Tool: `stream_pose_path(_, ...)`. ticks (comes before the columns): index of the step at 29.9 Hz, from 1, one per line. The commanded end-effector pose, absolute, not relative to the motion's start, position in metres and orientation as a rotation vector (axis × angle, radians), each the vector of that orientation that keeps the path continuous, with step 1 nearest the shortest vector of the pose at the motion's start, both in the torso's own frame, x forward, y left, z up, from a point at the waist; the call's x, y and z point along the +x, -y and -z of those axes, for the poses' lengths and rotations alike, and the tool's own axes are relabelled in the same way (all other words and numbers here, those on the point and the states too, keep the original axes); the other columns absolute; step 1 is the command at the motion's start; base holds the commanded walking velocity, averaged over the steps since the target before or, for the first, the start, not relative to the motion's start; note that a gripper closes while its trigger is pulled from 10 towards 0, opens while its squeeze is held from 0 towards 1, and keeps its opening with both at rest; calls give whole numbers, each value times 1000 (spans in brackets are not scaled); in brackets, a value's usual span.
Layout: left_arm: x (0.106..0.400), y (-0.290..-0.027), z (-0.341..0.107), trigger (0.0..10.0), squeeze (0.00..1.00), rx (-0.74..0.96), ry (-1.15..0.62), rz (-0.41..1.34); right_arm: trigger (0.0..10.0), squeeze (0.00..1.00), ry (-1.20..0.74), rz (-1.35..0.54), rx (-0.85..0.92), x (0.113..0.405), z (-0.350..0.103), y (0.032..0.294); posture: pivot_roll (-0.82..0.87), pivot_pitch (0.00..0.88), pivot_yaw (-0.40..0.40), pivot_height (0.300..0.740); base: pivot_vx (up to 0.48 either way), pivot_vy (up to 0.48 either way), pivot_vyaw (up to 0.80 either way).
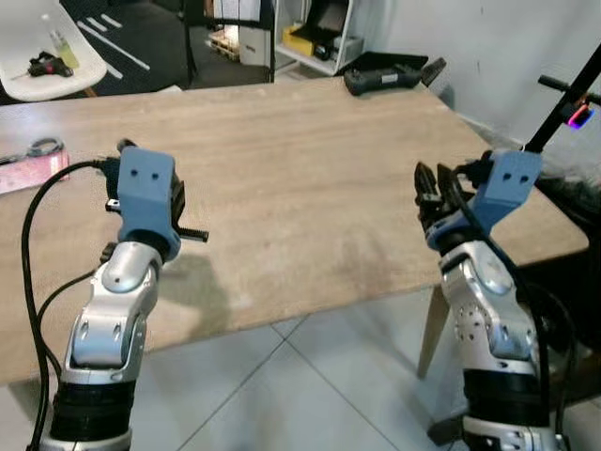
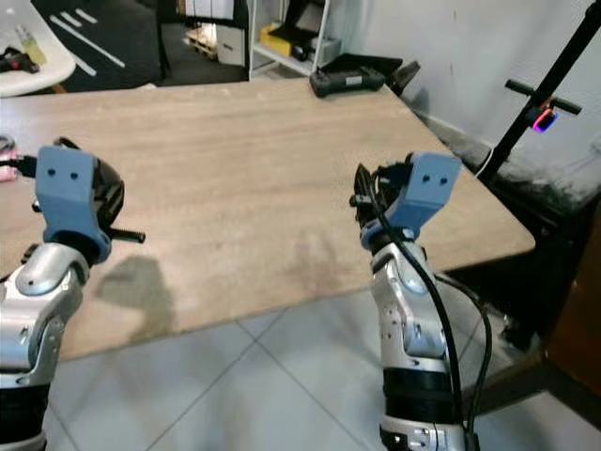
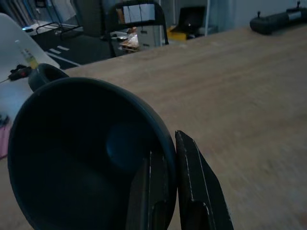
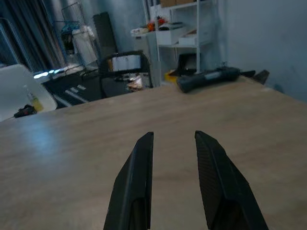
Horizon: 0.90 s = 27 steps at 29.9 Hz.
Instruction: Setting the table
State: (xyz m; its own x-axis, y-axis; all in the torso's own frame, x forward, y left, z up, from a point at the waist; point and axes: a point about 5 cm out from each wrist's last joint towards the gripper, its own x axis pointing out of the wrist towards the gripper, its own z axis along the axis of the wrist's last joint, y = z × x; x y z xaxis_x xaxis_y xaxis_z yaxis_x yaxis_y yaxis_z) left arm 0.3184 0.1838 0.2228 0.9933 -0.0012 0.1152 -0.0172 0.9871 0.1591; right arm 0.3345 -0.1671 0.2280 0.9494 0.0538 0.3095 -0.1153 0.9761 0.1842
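Observation:
My left gripper (image 3: 168, 148) is shut on the rim of a dark round cup (image 3: 86, 153), one finger inside the wall and one outside. A ring-shaped handle (image 3: 44, 74) sticks out of the cup's far side. In the right eye view the cup (image 2: 111, 194) peeks out behind the blue wrist housing, held over the near left part of the bare wooden table (image 1: 300, 160). My right gripper (image 4: 175, 135) hovers open and holds nothing above the table's near right part, its black fingers (image 1: 430, 193) pointing across the top.
A black case (image 1: 390, 73) lies at the table's far right edge. A pink item with a grey ring sits at the left edge. A white chair (image 1: 42, 56) stands beyond the table. A black stand with a lit device (image 1: 575, 115) rises at the right.

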Motion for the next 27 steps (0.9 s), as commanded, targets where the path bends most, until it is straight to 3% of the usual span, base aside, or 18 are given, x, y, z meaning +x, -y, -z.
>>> stream_pose_path(1,317,-188,-221,10000,0,178,106,-28,10000,0,297,-122,208,335,-226,161,93,84,39,740,390,0,0)
stream_pose_path(7,316,-188,-220,10000,0,185,98,-22,10000,0,295,-167,207,335,-227,155,97,84,38,740,351,0,0)
stream_pose_path(11,308,-181,-221,10000,0,284,69,155,10000,0,292,-197,189,335,-227,152,104,86,38,740,0,0,0)
stream_pose_path(14,293,-182,-222,10000,0,414,26,368,10000,0,293,-211,162,334,-228,154,109,89,36,740,0,0,0)
stream_pose_path(18,280,-201,-223,10000,0,575,-48,542,10000,0,293,-219,153,334,-229,157,117,94,30,740,0,0,0)
stream_pose_path(23,281,-209,-227,10000,0,752,-65,712,10000,0,289,-260,147,333,-229,153,126,104,22,740,0,0,0)
stream_pose_path(25,290,-207,-228,10000,0,948,-33,788,10000,0,291,-288,132,331,-230,148,126,111,23,740,0,0,0)
stream_pose_path(27,293,-205,-229,10000,0,992,-21,818,10000,0,292,-292,130,330,-231,146,124,117,26,740,0,0,0)
